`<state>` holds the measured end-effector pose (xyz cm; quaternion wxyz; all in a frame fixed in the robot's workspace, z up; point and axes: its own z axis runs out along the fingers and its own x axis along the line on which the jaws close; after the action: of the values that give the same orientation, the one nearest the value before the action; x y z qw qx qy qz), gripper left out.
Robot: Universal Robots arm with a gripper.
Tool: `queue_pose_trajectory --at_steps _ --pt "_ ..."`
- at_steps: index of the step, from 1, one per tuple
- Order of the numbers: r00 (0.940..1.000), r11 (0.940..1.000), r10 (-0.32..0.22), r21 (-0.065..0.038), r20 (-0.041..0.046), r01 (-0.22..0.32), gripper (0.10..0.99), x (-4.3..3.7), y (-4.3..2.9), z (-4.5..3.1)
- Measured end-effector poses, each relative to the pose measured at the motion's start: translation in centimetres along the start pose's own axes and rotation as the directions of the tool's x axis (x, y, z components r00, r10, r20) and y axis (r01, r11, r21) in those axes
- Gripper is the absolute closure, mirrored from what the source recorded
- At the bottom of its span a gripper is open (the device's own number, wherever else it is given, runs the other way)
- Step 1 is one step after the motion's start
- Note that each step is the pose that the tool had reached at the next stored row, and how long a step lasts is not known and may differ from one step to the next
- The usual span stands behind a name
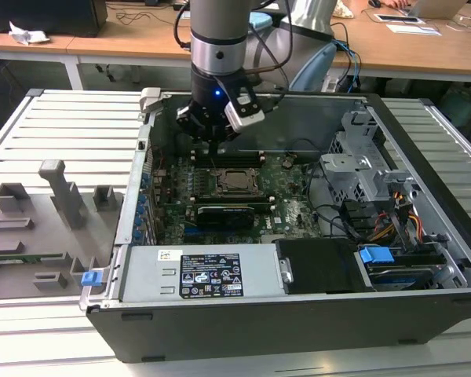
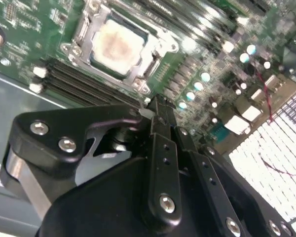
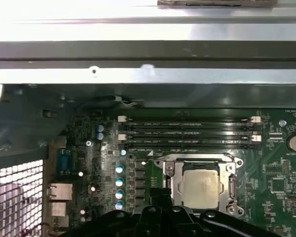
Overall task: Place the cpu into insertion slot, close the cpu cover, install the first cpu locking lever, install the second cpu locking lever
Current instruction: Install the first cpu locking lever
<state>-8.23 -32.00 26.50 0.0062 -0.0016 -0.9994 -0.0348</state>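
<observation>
A grey parts tray (image 1: 31, 236) lies on the exterior view's left. Inside the open computer case (image 1: 424, 141), the gripper (image 1: 213, 143) hangs empty with its fingers together. Just beside it, the cpu (image 1: 237, 181) sits in the insertion slot (image 2: 71, 49), with the cpu cover (image 3: 201, 163) lying flat around it.

Probably a lab: slatted workbench (image 1: 71, 118), desks (image 1: 133, 43)

Slatted bench, desks at the back, even light.
Pale slatted metal table (image 1: 71, 126) spreads below and around the jaws; wooden desks (image 1: 118, 49) run well beyond them, crumpled paper (image 1: 25, 33) on one.
</observation>
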Motion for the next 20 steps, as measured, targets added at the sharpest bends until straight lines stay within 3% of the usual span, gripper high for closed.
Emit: queue_pose_trajectory --at_steps 3,4,6,11,20 --pt "1.0 1.0 0.0 -0.001 0.0028 0.0 0.98 1.17 0.01 0.15" --pt "1.0 1.0 0.0 -0.001 0.003 0.0 0.98 1.94 0.14 0.36" --pt "1.0 1.0 0.0 -0.001 0.0028 0.0 0.98 2.21 0.34 0.44" --pt "1.0 1.0 0.0 -0.001 0.0029 0.0 0.98 2.28 1.52 0.67" --pt "1.0 1.0 0.0 -0.001 0.0028 0.0 0.98 1.76 1.84 0.74"
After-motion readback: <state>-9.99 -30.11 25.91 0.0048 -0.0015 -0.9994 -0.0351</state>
